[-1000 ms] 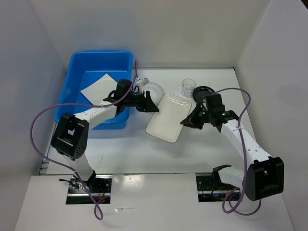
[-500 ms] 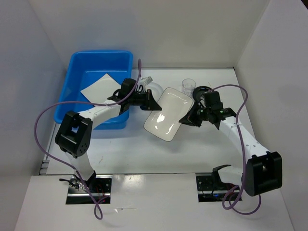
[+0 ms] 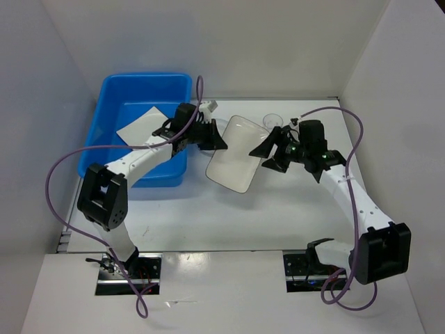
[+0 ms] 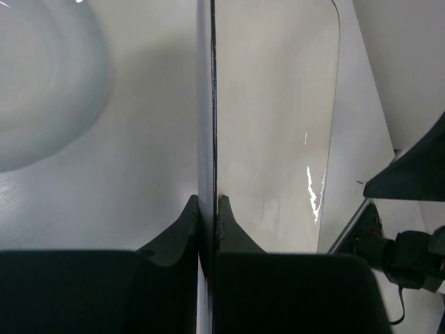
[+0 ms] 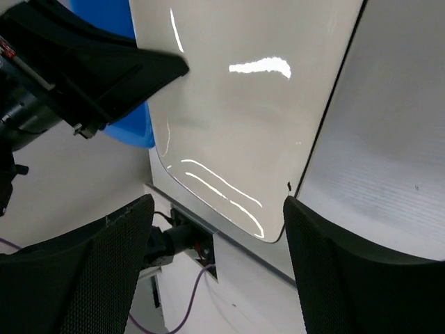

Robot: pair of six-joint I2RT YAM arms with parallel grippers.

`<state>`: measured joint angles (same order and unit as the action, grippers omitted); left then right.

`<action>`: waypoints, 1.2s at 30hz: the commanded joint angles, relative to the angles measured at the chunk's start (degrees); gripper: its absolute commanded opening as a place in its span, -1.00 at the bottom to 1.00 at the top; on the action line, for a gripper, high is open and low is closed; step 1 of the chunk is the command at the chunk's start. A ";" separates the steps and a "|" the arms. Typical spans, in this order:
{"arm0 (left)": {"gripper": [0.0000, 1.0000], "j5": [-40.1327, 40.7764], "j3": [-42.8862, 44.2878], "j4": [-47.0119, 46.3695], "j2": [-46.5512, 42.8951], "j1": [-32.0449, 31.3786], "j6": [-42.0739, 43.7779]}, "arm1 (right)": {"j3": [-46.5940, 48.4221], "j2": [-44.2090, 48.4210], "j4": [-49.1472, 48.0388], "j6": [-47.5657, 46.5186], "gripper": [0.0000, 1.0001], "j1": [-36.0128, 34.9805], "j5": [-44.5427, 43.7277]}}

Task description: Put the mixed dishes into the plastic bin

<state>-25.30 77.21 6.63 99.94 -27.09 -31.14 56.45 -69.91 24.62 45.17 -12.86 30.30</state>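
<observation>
A large white plate point(image 3: 231, 154) with a thin dark edge hangs tilted above the table, just right of the blue plastic bin point(image 3: 111, 132). My left gripper point(image 3: 218, 141) is shut on the plate's left edge; in the left wrist view its fingers point(image 4: 207, 205) pinch the rim of the plate point(image 4: 271, 125). My right gripper point(image 3: 266, 156) stands open at the plate's right side. In the right wrist view its jaws point(image 5: 219, 257) stand apart on either side of a corner of the plate point(image 5: 243, 104) without touching it. A flat white sheet point(image 3: 142, 125) lies in the bin.
A round white dish point(image 4: 42, 83) lies on the table under the left wrist. A small clear cup point(image 3: 272, 120) stands behind the right gripper. White walls close in the table at the back and on both sides. Purple cables loop off both arms.
My left gripper shut on the plate's left edge, and then my right gripper opened and let go. The plate rose, tilted and shifted toward the bin.
</observation>
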 commanded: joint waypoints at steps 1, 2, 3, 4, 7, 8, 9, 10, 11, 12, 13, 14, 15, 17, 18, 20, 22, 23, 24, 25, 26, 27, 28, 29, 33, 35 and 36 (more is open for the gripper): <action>-1.00 -1.07 9.96 -5.23 -5.02 0.54 -0.86 | 2.62 3.01 -2.39 -2.01 0.61 0.38 0.90; -1.00 -1.07 11.02 -5.23 -5.02 1.24 -1.90 | 2.62 3.02 -1.78 -2.01 0.61 1.17 0.90; -1.00 -1.07 12.16 -5.23 -5.02 3.25 -2.43 | 2.62 3.98 -1.25 -2.62 0.61 1.17 0.90; -1.00 -1.07 13.31 -5.23 -5.63 4.40 -2.44 | 2.01 4.77 -1.24 -2.63 0.61 2.65 0.90; -1.00 1.73 18.84 -2.16 -6.25 9.15 -1.57 | 0.77 6.18 -0.63 -3.15 0.61 3.81 0.90; -1.00 4.44 20.33 -0.85 -6.25 10.29 -0.43 | -0.01 6.19 -0.63 -3.16 0.61 4.68 0.90; -1.00 6.21 23.31 2.47 -6.25 11.61 1.58 | -0.72 6.19 -0.63 -3.16 0.61 5.30 0.90; -1.00 7.62 24.03 3.72 -6.77 14.76 2.13 | -0.72 6.71 -0.63 -3.16 0.61 5.30 1.42; -1.00 8.33 24.04 4.35 -7.30 16.79 2.13 | -1.33 6.72 -0.63 -3.16 0.61 5.91 1.42; -1.00 8.34 24.04 4.35 -7.30 18.98 2.13 | -1.86 6.72 -0.63 -3.16 0.61 5.92 1.95; -1.00 7.81 23.34 5.14 -8.00 23.79 1.52 | -1.87 6.11 -0.63 -3.16 0.61 6.44 2.73; -1.00 7.81 22.55 5.84 -8.01 26.28 1.52 | -2.39 6.10 -0.63 -3.68 0.61 6.45 2.74; -1.00 7.81 21.68 6.72 -8.62 28.74 0.65 | -2.39 6.10 -0.63 -3.68 0.61 6.45 3.26; -1.00 5.89 18.78 6.73 -10.20 35.75 -0.51 | -2.39 5.57 -0.63 -3.68 0.61 6.97 3.27; -1.00 5.88 16.33 5.86 -10.20 37.53 -1.20 | -2.39 5.57 -0.63 -3.68 0.61 6.97 3.27; -1.00 5.88 15.78 6.37 -10.73 40.52 -0.34 | -2.39 5.05 -0.63 -3.68 0.61 6.97 3.27; -1.00 8.15 15.25 7.69 -8.37 41.15 0.45 | -2.39 4.52 -0.63 -3.68 0.61 6.97 3.27; -1.00 8.77 14.73 8.21 -7.58 42.02 0.46 | -2.39 4.52 -0.63 -3.68 0.61 6.97 3.27; -1.00 8.78 14.20 8.22 -6.18 42.64 0.46 | -2.39 4.52 -0.63 -3.68 0.61 6.97 3.27; -1.00 8.78 13.67 7.44 -5.38 42.65 0.46 | -2.39 4.00 -0.63 -4.21 0.61 6.97 3.27; -1.00 8.25 12.89 6.73 -4.50 42.65 0.46 | -2.39 3.99 -0.63 -4.21 0.61 6.97 3.27; -1.00 7.73 12.88 6.20 -2.84 42.65 0.46 | -2.39 3.99 -0.63 -4.21 0.61 6.97 3.27; -1.00 7.20 12.36 6.20 -1.86 42.65 0.46 | -2.39 3.99 -0.63 -4.21 0.61 6.97 3.27; -1.00 6.24 12.35 5.33 -0.98 42.65 -0.06 | -2.39 3.99 -0.63 -4.21 0.61 6.97 3.27; -1.00 5.52 12.96 4.27 5.16 42.65 -0.59 | -2.92 3.99 -0.63 -4.21 0.61 6.97 3.27; -1.00 5.52 13.58 4.26 7.10 42.65 -1.12 | -2.92 3.99 -0.11 -4.21 0.61 7.58 2.74; -1.00 5.52 14.19 4.26 8.59 42.65 -1.12 | -2.92 3.99 -0.10 -4.21 0.61 7.59 2.74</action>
<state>-15.42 88.07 20.27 108.55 14.87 -28.95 53.87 -66.02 24.86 42.19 -6.17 32.38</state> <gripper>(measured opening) 0.055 0.802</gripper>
